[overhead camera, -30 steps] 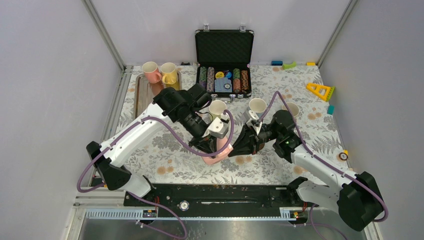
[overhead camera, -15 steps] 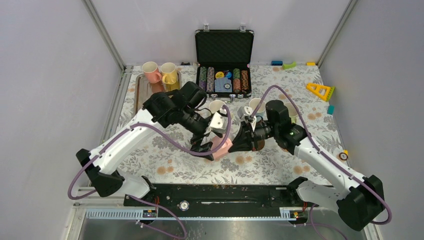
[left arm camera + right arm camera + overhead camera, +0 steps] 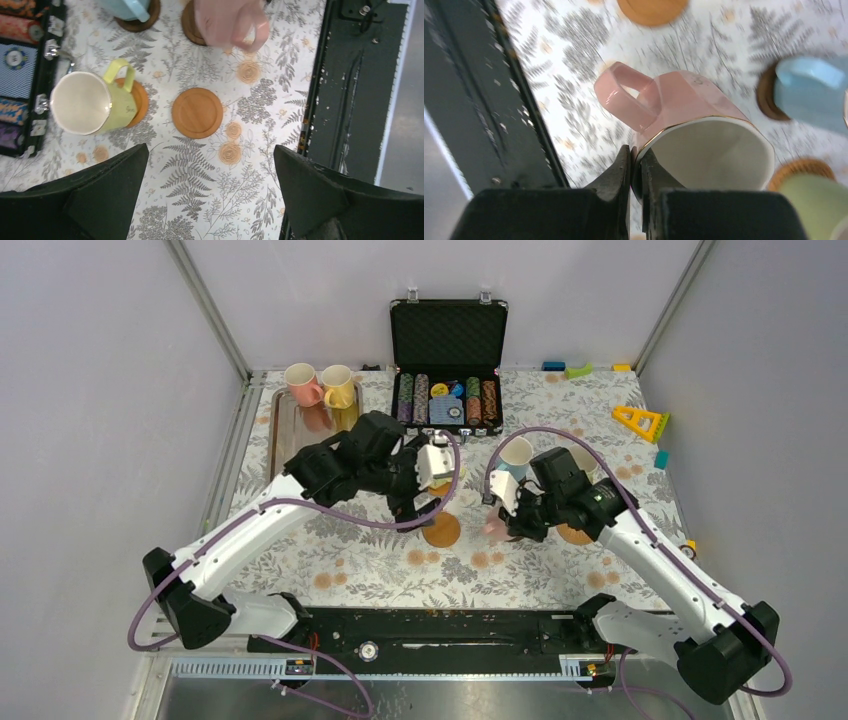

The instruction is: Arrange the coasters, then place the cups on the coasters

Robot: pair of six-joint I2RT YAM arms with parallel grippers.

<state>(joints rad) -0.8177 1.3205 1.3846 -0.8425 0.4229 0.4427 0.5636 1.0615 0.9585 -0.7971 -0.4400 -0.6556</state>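
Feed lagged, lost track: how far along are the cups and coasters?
Done: yellow-green mug and light blue mug sit on coasters. In hand: the right hand pinches a pink mug by its rim. Left: one orange coaster is bare; a second pink mug and a yellow mug wait on the tray.

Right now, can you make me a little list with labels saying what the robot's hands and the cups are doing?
Left gripper: open, empty, near the bare coaster
Right gripper: shut, pinching the pink mug by its rim
Green mug: sitting on an orange coaster
Blue mug: sitting on a dark coaster
Tray: a second pink mug and a yellow mug waiting on it
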